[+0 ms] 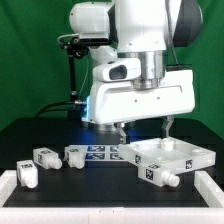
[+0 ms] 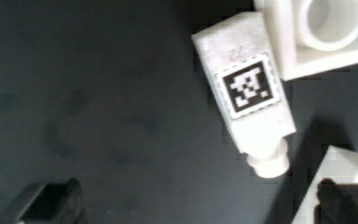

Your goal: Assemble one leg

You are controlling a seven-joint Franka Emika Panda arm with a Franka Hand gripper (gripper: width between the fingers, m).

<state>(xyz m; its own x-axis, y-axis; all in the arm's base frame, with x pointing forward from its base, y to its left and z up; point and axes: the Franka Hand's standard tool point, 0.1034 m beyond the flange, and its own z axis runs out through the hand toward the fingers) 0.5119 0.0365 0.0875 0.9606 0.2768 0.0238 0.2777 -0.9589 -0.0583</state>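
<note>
My gripper (image 1: pixel 144 128) hangs open and empty above the table, its fingers wide apart over the black mat near the large white panel (image 1: pixel 178 155). One leg (image 1: pixel 160 176), a stubby white post with a square tag, lies against the panel's front edge. In the wrist view this leg (image 2: pixel 250 88) lies flat on the black mat beside the panel's corner with a round socket (image 2: pixel 318 30), apart from my gripper (image 2: pixel 197 205). The dark fingertips (image 2: pixel 51 200) stand at either side, with nothing between them. Three more legs lie at the exterior view's left (image 1: pixel 28 175), (image 1: pixel 44 157), (image 1: pixel 74 155).
The marker board (image 1: pixel 100 152) lies flat on the black table between the left-hand legs and the panel. A white rim (image 1: pixel 60 210) runs along the table's front edge. A dark stand with cables (image 1: pixel 68 70) rises at the back left.
</note>
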